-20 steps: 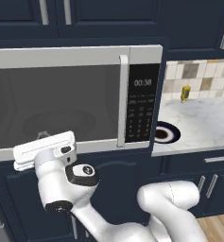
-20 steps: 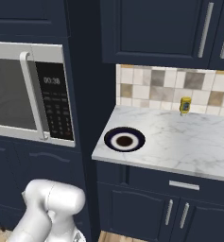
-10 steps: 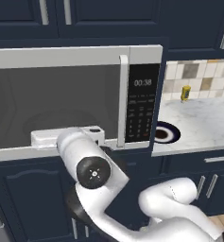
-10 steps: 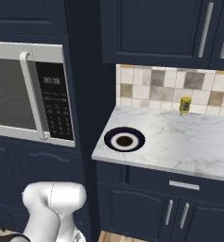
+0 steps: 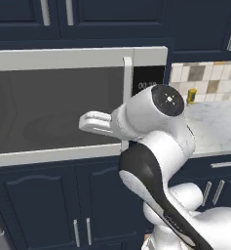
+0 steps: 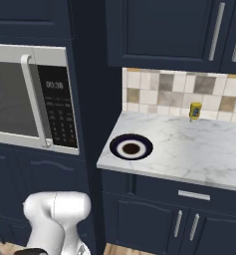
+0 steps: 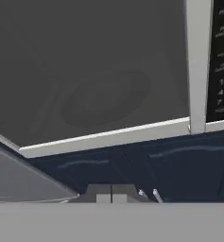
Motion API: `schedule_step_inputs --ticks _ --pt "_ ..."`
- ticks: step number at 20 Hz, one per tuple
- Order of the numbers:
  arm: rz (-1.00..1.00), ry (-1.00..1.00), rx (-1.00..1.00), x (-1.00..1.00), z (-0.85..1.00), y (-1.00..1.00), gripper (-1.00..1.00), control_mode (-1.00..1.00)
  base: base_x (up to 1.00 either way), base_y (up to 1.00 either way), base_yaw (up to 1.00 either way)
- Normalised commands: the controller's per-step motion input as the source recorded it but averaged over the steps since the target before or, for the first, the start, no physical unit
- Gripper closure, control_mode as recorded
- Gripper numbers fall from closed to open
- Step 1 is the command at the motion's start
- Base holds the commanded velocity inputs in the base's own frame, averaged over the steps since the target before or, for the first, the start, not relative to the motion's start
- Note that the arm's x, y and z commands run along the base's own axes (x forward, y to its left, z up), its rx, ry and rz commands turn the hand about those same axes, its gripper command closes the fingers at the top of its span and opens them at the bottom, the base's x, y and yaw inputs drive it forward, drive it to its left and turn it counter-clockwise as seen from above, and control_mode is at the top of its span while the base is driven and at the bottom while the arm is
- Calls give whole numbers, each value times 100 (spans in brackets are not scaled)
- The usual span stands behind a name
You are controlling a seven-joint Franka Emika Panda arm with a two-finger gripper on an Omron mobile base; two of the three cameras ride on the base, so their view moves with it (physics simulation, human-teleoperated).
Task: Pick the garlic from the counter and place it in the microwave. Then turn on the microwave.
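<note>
My gripper (image 7: 111,194) closed and empty, microwave (image 7: 104,71) door shut just ahead of it, handle (image 7: 197,66) to its right, navy cabinets (image 7: 146,165) below, marble counter (image 6: 189,149) well off right with blue plate (image 6: 131,147), garlic unseen.

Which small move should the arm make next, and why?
Probably shift the shut fingers sideways past the handle to the keypad: the microwave door looks closed, the fingers hold nothing, and they face the glass, not the buttons.

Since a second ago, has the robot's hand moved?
Yes. In the left base view the gripper has swung rightward and upward across the microwave door, toward its handle.
</note>
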Motion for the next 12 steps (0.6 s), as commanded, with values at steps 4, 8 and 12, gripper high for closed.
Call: schedule_step_inputs --ticks 4,8,12 --pt "0 48 18 0 -16 -89 100 -100 0 0 0" --pt "0 40 23 0 -48 -71 100 -100 0 0 0" --pt "0 7 32 0 -47 -60 100 -100 0 0 0"
